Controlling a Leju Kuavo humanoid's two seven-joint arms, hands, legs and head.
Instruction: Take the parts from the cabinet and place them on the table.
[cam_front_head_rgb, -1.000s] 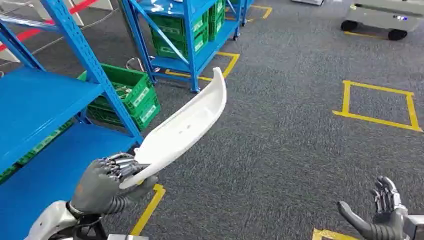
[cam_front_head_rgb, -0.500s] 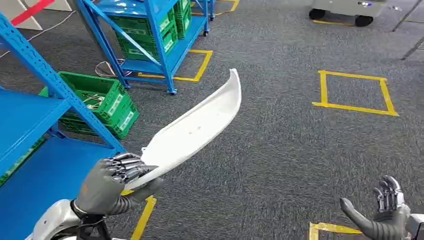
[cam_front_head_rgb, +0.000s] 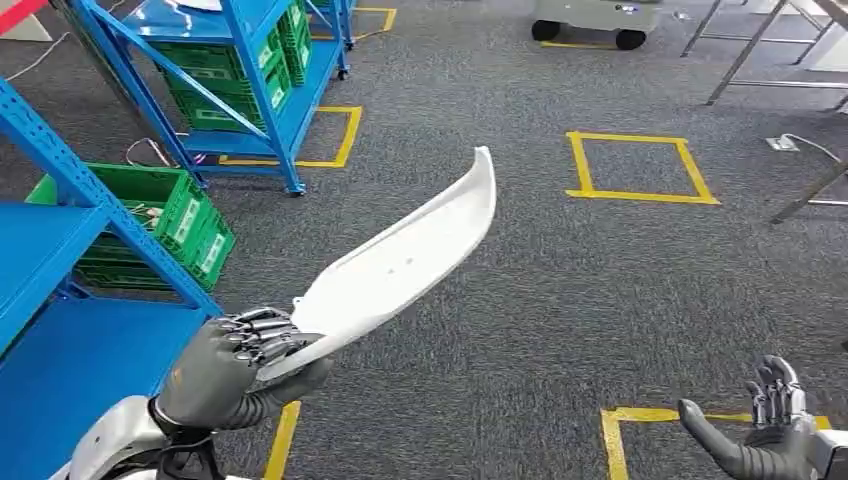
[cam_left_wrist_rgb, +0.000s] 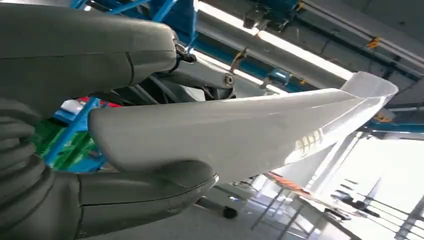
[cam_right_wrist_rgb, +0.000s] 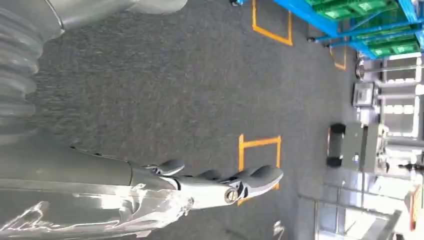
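A long white curved part (cam_front_head_rgb: 400, 262) is held by its near end in my left hand (cam_front_head_rgb: 235, 365), its far tip raised over the grey carpet. In the left wrist view the same white part (cam_left_wrist_rgb: 240, 132) lies between the thumb below and the fingers above. The blue cabinet (cam_front_head_rgb: 60, 300) stands at the lower left, right beside my left hand. My right hand (cam_front_head_rgb: 765, 435) is at the lower right with fingers apart and nothing in it; the right wrist view shows that right hand (cam_right_wrist_rgb: 190, 187) stretched out over the carpet.
A green crate (cam_front_head_rgb: 150, 225) sits on the floor beside the cabinet. A second blue rack (cam_front_head_rgb: 240, 70) with green bins stands behind it. Yellow tape squares (cam_front_head_rgb: 640, 165) mark the carpet. A grey wheeled cart (cam_front_head_rgb: 590, 20) and metal table legs (cam_front_head_rgb: 760, 50) are far ahead.
The whole view has swung to the right: cabinet, racks and floor marks have slid left in the picture. The white part stays in my left hand; my right hand stays open.
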